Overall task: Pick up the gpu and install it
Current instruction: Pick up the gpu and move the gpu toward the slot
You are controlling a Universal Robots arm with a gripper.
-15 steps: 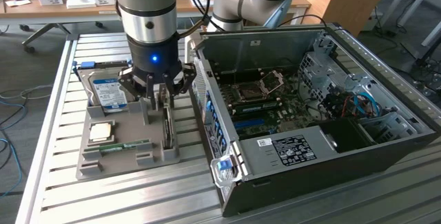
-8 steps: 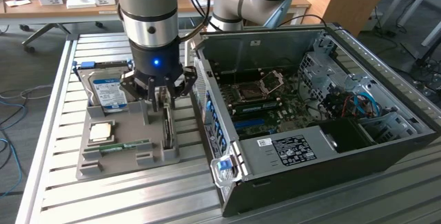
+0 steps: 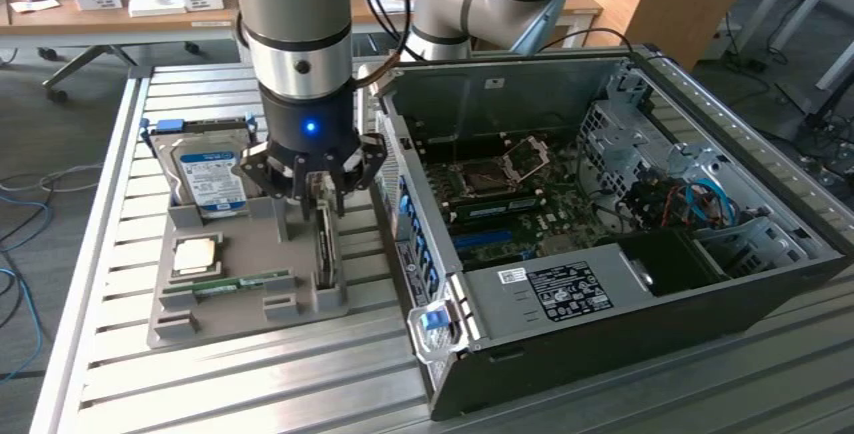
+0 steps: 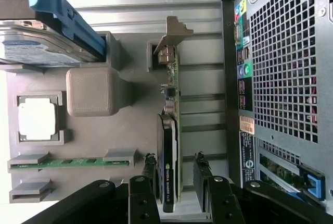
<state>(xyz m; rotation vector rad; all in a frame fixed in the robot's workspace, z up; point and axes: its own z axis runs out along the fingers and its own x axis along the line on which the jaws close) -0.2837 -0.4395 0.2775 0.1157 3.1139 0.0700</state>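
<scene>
The gpu (image 3: 326, 246) stands on edge in a slot of the grey holder (image 3: 254, 299), at the side nearest the computer case. In the wrist view the gpu (image 4: 169, 130) shows a dark face, a green-brown board edge and a silver end bracket (image 4: 174, 34). My gripper (image 3: 320, 202) is lowered straight over the card. Its fingers (image 4: 201, 169) straddle the card's near end, one on each side, with a small gap on at least one side. The gripper (image 4: 174, 171) is open and holds nothing.
The holder also carries a hard drive (image 3: 211, 179) with a blue label, a square processor (image 3: 196, 252) and a green memory stick (image 3: 240, 282). The open computer case (image 3: 747, 254) lies close beside it on the exterior view's right, its motherboard (image 3: 507, 194) exposed. A second arm (image 3: 481, 4) stands behind.
</scene>
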